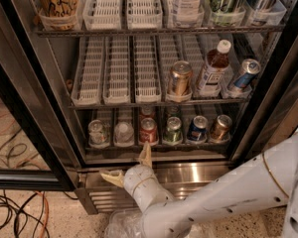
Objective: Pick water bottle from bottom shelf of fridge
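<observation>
Gripper [125,160] low before the fridge [268,83] base grille, fingers spread wide and holding nothing, one tip up at the bottom shelf [159,146] edge under a red can [149,130]; water bottle [123,132] upright in second lane from left, just left of that can.

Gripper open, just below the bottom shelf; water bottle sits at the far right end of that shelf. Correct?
No. In the camera view the water bottle sits second from the left on the bottom shelf, between a silvery-topped container and a red can. The gripper is open, just below that shelf.
</observation>
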Action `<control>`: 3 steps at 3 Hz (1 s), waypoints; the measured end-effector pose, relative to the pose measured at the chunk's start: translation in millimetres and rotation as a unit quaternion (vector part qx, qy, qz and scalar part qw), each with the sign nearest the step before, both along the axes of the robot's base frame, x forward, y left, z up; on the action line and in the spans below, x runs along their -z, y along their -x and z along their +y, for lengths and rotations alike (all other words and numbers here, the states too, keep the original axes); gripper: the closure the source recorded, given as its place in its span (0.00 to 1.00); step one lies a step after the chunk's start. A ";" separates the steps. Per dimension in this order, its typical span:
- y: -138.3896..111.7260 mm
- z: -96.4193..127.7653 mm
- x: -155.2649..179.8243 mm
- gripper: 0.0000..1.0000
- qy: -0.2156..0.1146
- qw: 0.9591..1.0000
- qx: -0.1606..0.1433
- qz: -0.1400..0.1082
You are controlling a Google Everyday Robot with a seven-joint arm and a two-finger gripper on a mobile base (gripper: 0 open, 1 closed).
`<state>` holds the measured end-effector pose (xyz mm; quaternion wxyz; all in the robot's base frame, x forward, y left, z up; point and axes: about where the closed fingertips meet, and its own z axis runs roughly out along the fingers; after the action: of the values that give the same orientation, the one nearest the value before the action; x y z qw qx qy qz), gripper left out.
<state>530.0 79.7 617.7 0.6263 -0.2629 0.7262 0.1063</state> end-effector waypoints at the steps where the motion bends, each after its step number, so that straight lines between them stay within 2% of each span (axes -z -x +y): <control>1: 1.8 -2.4 3.5 0.00 -0.042 0.999 0.012 0.007; 2: 1.1 -6.2 7.9 0.00 -0.111 0.993 0.030 0.010; 3: 1.0 -6.2 7.9 0.00 -0.111 0.993 0.030 0.010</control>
<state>529.0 73.5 609.8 0.6471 -0.1684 0.7238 0.1702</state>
